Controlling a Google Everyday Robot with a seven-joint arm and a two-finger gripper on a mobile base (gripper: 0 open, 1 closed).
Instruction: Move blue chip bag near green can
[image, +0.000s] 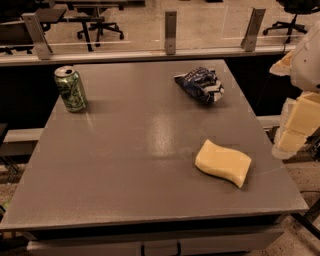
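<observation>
The blue chip bag (201, 84) is crumpled dark-blue foil with white markings and lies at the table's far right. The green can (70, 89) stands upright at the far left, silver top showing. The two are far apart, almost the table's width. My gripper (295, 125) hangs at the right edge of the view, off the table's right side, below the white arm (307, 55). It is to the right of the bag and a little nearer the camera, and touches nothing.
A pale yellow wavy sponge (223, 162) lies at the front right of the grey table (125, 160). A glass barrier with metal posts (170, 32) runs along the far edge. Office chairs (100, 27) stand beyond it.
</observation>
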